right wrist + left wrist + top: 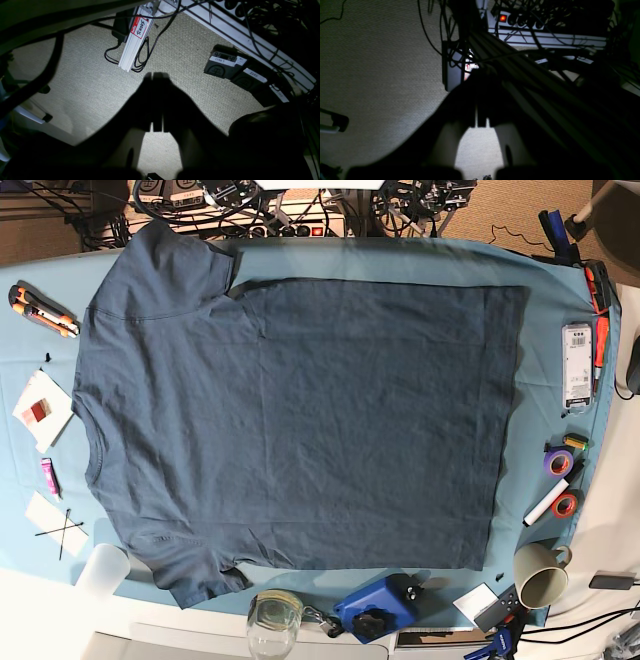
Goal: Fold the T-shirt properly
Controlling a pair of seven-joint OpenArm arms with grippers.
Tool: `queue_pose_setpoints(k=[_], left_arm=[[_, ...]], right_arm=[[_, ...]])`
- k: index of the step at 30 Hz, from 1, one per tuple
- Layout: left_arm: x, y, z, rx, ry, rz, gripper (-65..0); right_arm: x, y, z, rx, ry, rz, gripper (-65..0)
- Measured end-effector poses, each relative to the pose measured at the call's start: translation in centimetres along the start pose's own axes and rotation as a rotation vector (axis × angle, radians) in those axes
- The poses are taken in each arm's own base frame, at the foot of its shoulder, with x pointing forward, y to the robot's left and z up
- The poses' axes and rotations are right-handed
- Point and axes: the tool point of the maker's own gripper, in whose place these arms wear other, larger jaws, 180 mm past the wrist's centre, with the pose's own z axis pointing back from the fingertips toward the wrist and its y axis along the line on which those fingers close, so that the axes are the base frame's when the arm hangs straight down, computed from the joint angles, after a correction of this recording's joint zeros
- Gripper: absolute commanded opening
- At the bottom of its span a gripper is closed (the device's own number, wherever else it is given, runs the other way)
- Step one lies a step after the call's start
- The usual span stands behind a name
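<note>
One T-shirt (300, 420) lies flat; two tape rolls (560, 480) beside it.

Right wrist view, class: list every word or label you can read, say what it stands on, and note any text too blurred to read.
"hello", then handwritten "TCHOUS": red-and-white sticker on the pale aluminium bar.
"START", roughly: white strip on the nearest black pedal; blurred, uncertain.
"ZERO", roughly: strip on the middle pedal; uncertain.
Third pedal's strip: unreadable.
</note>
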Motion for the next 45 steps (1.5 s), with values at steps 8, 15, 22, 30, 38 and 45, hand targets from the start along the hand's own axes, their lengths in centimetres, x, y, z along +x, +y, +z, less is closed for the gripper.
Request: queue_pose_setpoints(k=[8,15,22,30,38,45], left_arm=[[0.0,0.0,0.0,0.0,0.0,0.0,-65.0],[-0.9,0.5,0.3,0.009,0.0,-0.002,-65.0],[-4.3,3.8,2.3,0.06,0.012,-0.023,-65.0],[-5.1,5.7,4.5,0.035,-0.027,-0.058,-65.0],[-6.7,5.8,8.0,-0.028,-0.065,-0.124,-65.0],[-5.4,6.2,12.3,-0.015,-0.173,-0.112,-65.0]], right_arm=[[0.0,0.0,0.0,0.0,0.0,0.001,-65.0],[-1.1,0.1,0.0,0.002,0.055,0.003,-65.0],[-3.6,0.9,0.3,0.009,0.087,0.006,-65.0],[-5.0,-0.7,3.4,-0.008,0.062,-0.015,-65.0],[-7.6,0.0,7.6,-0.02,0.011,0.044,-65.0],[-7.6,-1.2,12.6,-0.033,-0.079,-0.236,-65.0]])
